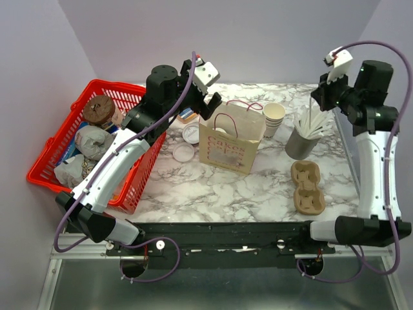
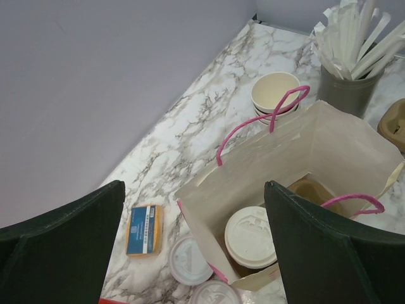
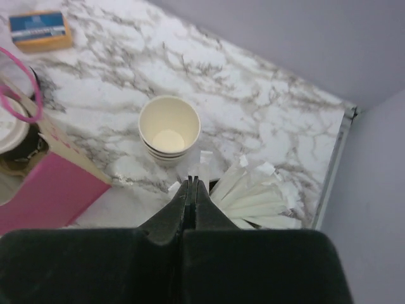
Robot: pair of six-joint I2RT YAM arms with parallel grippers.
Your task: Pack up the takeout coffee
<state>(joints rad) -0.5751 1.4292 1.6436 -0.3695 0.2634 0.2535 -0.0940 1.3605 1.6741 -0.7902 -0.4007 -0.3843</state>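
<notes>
Takeout coffee (image 2: 250,235), lidded, inside paper bag (image 2: 342,145); left hand (image 2: 193,185) above it, wide open and empty. Right hand (image 3: 192,181) shut at white sticks (image 3: 253,196), bag's 3 o'clock; catch unclear. Next, likely: stick into bag.

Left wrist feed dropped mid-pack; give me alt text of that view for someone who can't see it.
A white-lidded takeout coffee cup sits inside an open cream paper bag with pink handles, below the open left gripper. Beyond the bag on the marble table stand a stack of cream paper cups and a grey cup of white sticks.
</notes>
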